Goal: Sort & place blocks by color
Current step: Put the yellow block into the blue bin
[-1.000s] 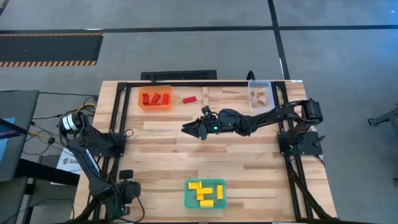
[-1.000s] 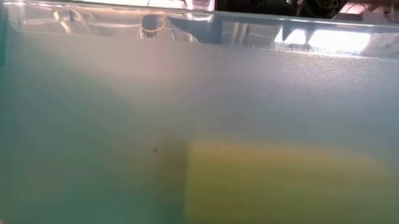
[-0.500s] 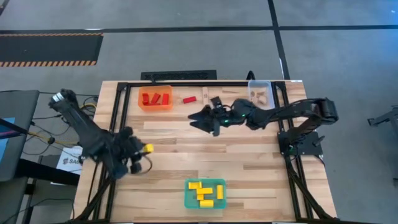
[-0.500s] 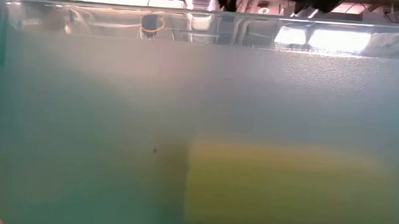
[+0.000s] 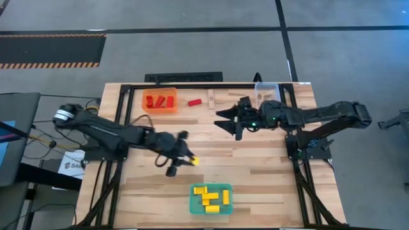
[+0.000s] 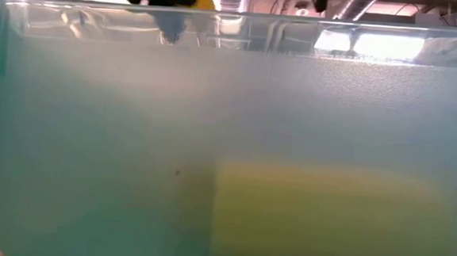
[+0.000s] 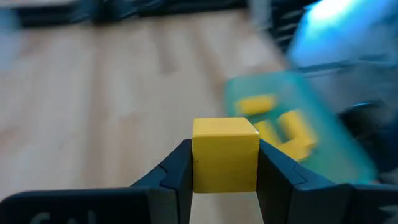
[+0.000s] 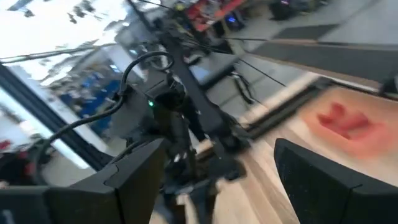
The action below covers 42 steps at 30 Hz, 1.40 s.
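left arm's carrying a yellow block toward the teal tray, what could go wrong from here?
1. The left gripper pinches the yellow block only by its lower part; a jolt might tip it out short of the teal tray.
2. That tray already holds several yellow blocks; a drop onto them could bounce out.
3. The right gripper hangs open mid-table, with a red block still loose nearby.

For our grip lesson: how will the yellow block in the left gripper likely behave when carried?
The yellow block looks rigid, with flat faces, so the left gripper probably holds it squarely. Being small, it seems light. Set down, it should rest, not roll.
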### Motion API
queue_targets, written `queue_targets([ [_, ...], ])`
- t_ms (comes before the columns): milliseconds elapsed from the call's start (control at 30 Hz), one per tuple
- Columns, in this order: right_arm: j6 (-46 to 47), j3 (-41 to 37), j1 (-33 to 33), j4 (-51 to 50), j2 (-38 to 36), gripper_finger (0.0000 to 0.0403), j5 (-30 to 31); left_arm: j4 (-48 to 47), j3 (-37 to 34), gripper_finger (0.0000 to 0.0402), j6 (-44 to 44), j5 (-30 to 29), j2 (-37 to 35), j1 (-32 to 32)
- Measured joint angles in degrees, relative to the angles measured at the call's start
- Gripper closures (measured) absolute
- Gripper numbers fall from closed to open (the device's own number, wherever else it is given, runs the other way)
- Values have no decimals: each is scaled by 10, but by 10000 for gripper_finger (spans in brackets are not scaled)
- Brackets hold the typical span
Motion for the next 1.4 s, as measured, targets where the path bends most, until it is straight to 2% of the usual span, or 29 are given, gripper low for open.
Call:
queue_targets([
  [100,13,0,19,-64,-16,82,44,119,0,300,14,135,64,34],
  [167,36,0,27,-99,-21,82,62,191,4,300,-12,208,110,45],
  [267,79,0,34,-131,-22,82,84,240,31,300,-49,314,181,39],
  [400,116,0,65,-128,-11,82,115,255,82,300,-58,396,264,6],
  [533,142,-2,104,-129,0,82,168,260,130,300,-54,460,317,-3],
  [633,166,0,131,-132,8,82,210,258,155,300,-56,491,349,-4],
  [933,187,0,186,-117,19,82,291,250,166,300,-49,486,380,-6],
  [1033,184,0,189,-117,20,82,297,249,166,299,-43,485,380,-6],
  [1100,183,0,188,-112,20,82,301,247,166,272,-52,485,380,-7],
  [1267,165,0,188,-102,20,82,303,239,166,153,-53,486,379,-8],
  [1400,157,0,187,-102,20,82,303,239,166,100,-63,486,379,-6],
])
